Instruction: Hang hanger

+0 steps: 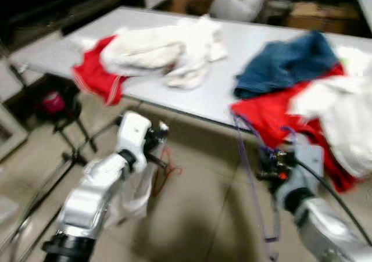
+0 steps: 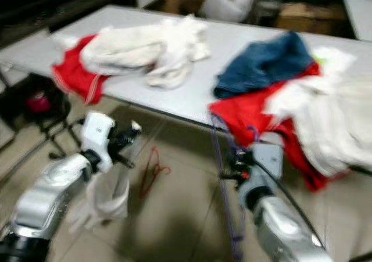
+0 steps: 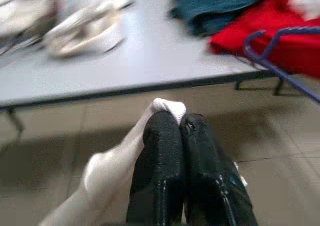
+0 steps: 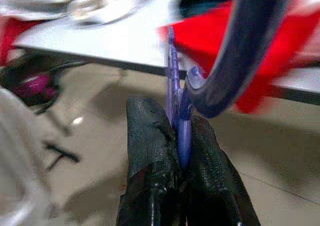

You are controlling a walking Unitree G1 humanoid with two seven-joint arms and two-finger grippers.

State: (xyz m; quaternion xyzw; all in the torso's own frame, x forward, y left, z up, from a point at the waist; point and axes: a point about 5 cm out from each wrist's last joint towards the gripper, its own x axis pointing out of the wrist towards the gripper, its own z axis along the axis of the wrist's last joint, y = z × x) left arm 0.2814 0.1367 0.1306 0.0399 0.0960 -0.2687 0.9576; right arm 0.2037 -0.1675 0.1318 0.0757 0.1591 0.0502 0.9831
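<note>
A purple hanger [image 1: 250, 175] is held on its side just before the table edge, with my right gripper [image 4: 181, 121] shut on its thin wire below the hook [image 4: 250, 45]. My right gripper [image 1: 268, 163] is low, in front of the red cloth [image 1: 279, 114] that spills over the table edge. At the left, my left gripper [image 3: 180, 121] is shut on a white garment [image 3: 115, 166]. The garment [image 1: 136, 192] droops under the left gripper [image 1: 160, 135] above the floor.
The grey table [image 1: 232, 53] carries a white pile [image 1: 160, 50], a red garment [image 1: 96, 76], a blue cloth [image 1: 288, 64] and more white cloth [image 1: 343, 117]. A red hanger [image 1: 165, 169] lies on the tiled floor. A black stand [image 1: 64, 122] is at the left.
</note>
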